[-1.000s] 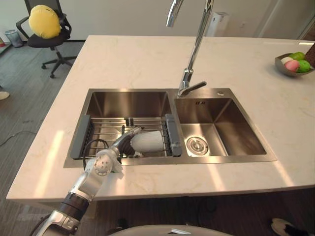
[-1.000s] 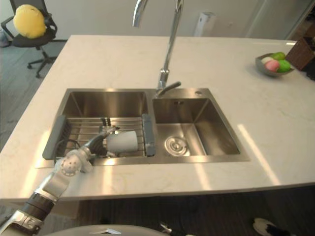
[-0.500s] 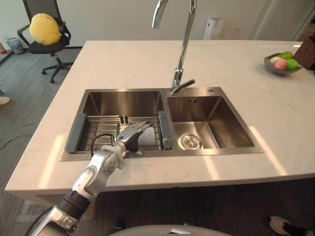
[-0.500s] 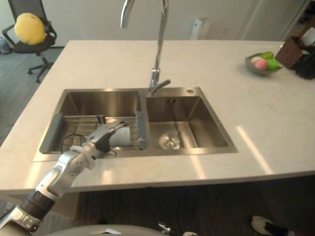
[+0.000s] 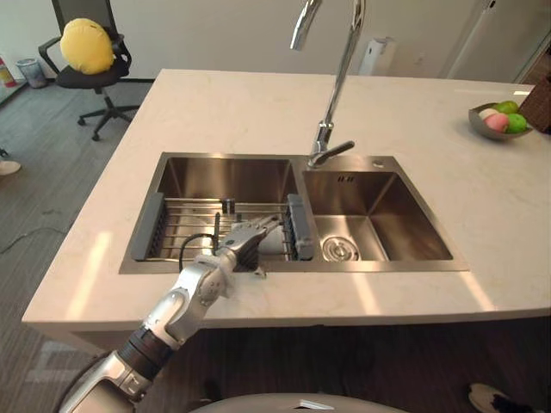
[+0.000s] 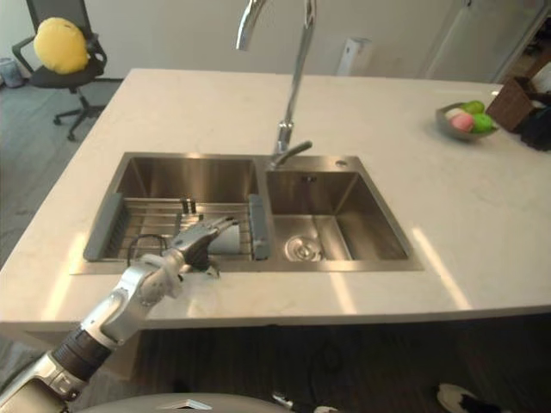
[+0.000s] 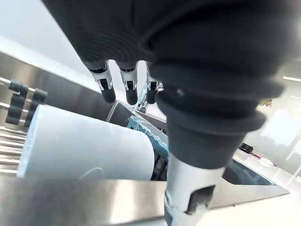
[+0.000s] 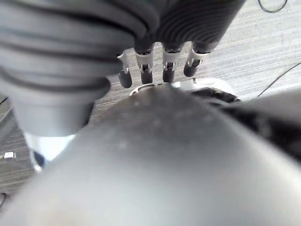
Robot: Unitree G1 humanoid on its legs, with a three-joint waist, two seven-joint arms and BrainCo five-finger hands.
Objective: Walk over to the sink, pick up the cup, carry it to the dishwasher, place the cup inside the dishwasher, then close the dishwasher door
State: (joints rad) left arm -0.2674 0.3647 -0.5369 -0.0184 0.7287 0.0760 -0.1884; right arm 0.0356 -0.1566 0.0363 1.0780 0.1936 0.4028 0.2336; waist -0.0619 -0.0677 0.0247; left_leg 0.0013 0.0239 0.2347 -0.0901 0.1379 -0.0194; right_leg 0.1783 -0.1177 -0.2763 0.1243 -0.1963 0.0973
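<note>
Right hand point(image 8: 145, 66): fingers straight and relaxed, holding nothing, over grey floor.
Left hand point(image 5: 245, 243): fingers extended above the cup, not closed round it.
Cup point(image 7: 89, 150): white, on its side on the wire rack point(image 5: 185, 225) in the left basin of the sink point(image 5: 379, 265).
Faucet point(image 5: 331, 112): behind the basins.
Fruit bowl point(image 5: 499, 120): on the bench point(image 5: 224, 112), far right.

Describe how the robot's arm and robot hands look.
The left arm is silver-grey, in rounded segments, with one black section. The left robot hand and the right robot hand have silver fingers with dark tips and a dark ribbed cover.
</note>
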